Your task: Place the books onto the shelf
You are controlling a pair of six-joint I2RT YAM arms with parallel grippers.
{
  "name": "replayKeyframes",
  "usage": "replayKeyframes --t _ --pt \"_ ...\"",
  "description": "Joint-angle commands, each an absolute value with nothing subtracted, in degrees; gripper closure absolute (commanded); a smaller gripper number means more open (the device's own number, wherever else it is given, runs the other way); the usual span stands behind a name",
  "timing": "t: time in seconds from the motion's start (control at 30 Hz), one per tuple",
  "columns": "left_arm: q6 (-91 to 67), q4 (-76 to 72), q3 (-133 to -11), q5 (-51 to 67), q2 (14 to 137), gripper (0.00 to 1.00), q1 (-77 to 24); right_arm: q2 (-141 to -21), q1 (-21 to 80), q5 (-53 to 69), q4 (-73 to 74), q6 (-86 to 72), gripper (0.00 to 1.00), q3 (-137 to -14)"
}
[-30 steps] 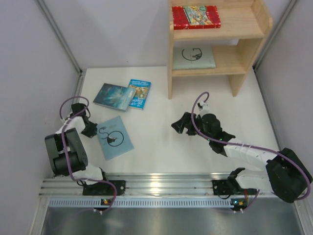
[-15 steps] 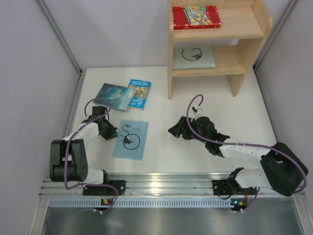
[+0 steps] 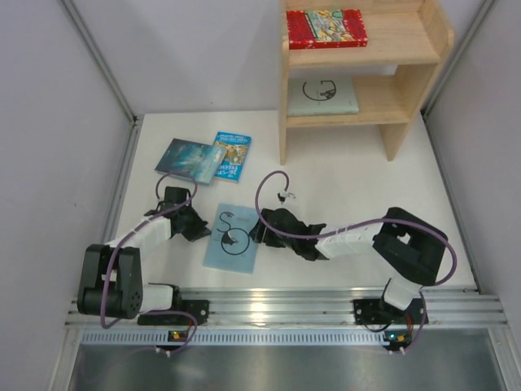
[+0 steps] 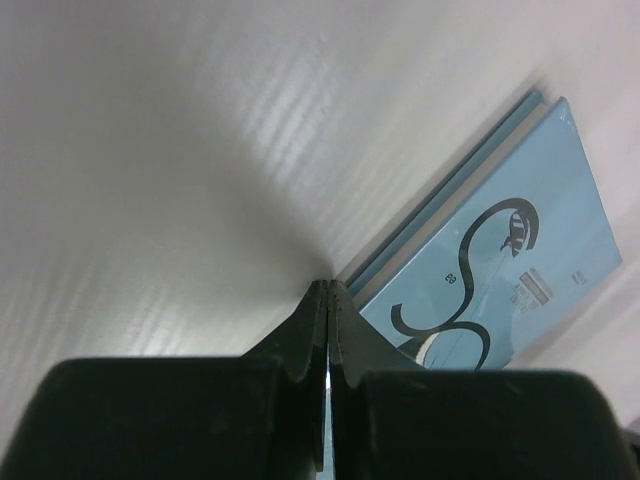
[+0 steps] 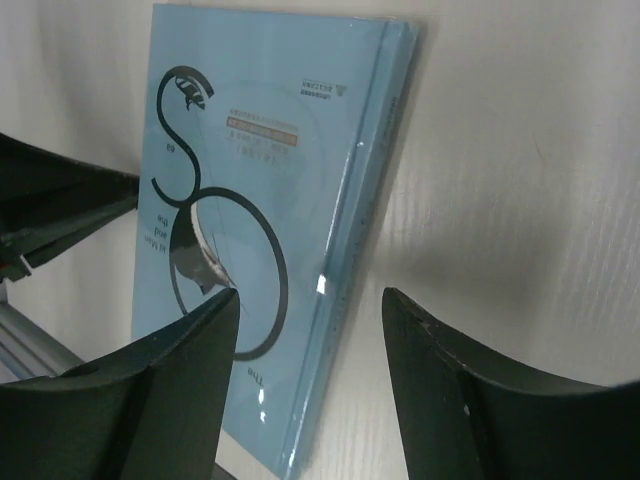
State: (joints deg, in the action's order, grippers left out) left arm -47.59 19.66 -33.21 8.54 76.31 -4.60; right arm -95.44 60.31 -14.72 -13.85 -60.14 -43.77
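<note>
Resting low on the table, left gripper [image 3: 197,227]: fingers pressed shut, tips at the left edge of the flat pale blue-green book [image 3: 230,244]. Right gripper [image 3: 258,229]: fingers apart, straddling that book's right edge. Shelf [image 3: 399,41], far right: red book [image 3: 326,27] above, second pale book [image 3: 322,96] below.

near pale blue-green book [image 3: 230,238]: large black "S" mark; small print illegible
shelved pale blue-green book [image 3: 322,96]: black "G"-like mark
bright blue book [image 3: 231,155]: title unreadable
</note>
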Motion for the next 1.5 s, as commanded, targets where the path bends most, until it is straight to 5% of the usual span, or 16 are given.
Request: replayKeyframes --t 0.0,0.4,0.77,1.17,1.47 --pt "-50.2 17.9 -29.6 11.5 73.9 1.0 -9.0 -97.9 61.1 -20.7 -11.3 -60.4 0.4 -46.4" --pt "-55.8 9.1 -27.8 14.8 74.9 1.0 -21.6 -88.2 53.2 -15.2 -13.5 -44.1 0.59 -36.4" --pt "-46.1 27.4 -38.8 -2.8 71.6 1.0 -21.9 -79.4 51.6 -5.6 -9.9 -41.5 0.45 -31.5" --pt "-50.4 14.2 -29.4 10.4 75.8 1.0 -22.2 -90.3 55.9 -8.8 -9.1 -45.3 0.39 -38.9" --pt "-53.3 6.9 -25.8 16.3 80.9 1.0 -22.4 -87.4 50.9 9.0 -29.7 -51.4 0.37 -35.5"
